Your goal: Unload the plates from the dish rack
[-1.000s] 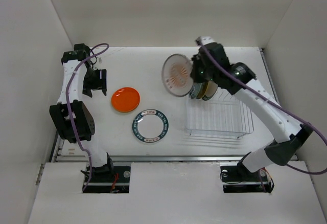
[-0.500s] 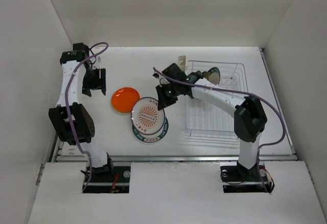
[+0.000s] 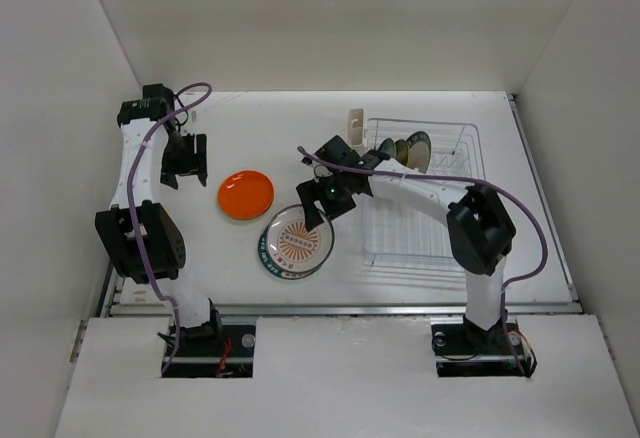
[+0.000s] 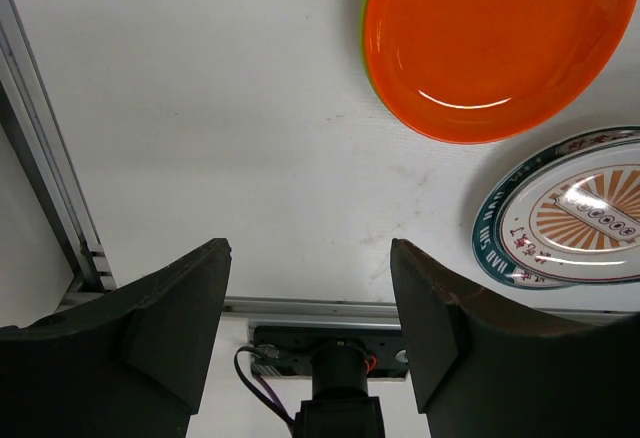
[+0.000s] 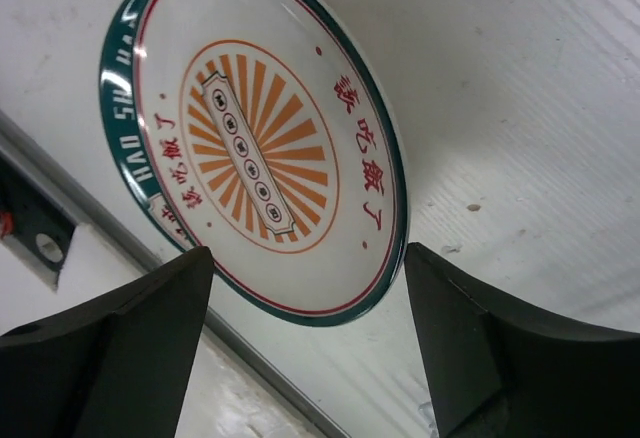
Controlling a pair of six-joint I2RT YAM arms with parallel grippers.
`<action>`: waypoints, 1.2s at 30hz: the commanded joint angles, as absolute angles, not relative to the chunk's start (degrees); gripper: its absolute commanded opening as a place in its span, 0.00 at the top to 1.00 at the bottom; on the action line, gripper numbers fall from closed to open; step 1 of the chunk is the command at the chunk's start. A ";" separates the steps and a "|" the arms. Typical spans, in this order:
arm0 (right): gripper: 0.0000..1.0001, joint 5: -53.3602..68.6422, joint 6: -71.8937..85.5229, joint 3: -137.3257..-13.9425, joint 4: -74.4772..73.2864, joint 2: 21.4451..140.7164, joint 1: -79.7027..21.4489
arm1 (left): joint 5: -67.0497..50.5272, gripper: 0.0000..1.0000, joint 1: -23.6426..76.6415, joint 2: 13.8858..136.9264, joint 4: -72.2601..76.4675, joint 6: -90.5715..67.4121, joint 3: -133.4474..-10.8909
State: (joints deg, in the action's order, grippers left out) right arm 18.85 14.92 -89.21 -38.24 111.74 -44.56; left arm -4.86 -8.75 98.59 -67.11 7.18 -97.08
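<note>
A white plate with an orange sunburst lies flat on a teal-rimmed plate on the table. My right gripper hovers over that plate's far right edge, jaws open and apart from it. An orange plate rests on a lime green plate further left. The white wire dish rack holds two or three olive and tan plates upright at its back. My left gripper is open and empty, left of the orange plate.
A cream cutlery cup stands at the rack's back left corner. The metal rail of the table's near edge runs below the stacked plates. White walls enclose the table on three sides.
My right arm carried the sunburst plate from the rack down onto the teal-rimmed plate, then opened and let it go. The left arm has not moved.
</note>
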 commanded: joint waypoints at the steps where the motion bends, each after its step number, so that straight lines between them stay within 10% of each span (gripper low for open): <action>1: 0.17 13.11 14.33 -90.26 -39.46 110.21 -45.96 | -4.31 0.38 -9.23 95.98 -68.55 6.94 -97.65; 36: 0.16 6.77 18.28 -91.58 -33.84 117.42 -51.33 | -4.31 0.38 -9.23 95.45 -68.03 6.94 -95.54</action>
State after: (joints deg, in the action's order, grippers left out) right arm 6.96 16.95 -91.35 -36.36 119.31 -50.28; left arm -4.62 -8.75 98.45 -67.05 7.18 -95.98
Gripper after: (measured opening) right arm 0.843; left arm 0.622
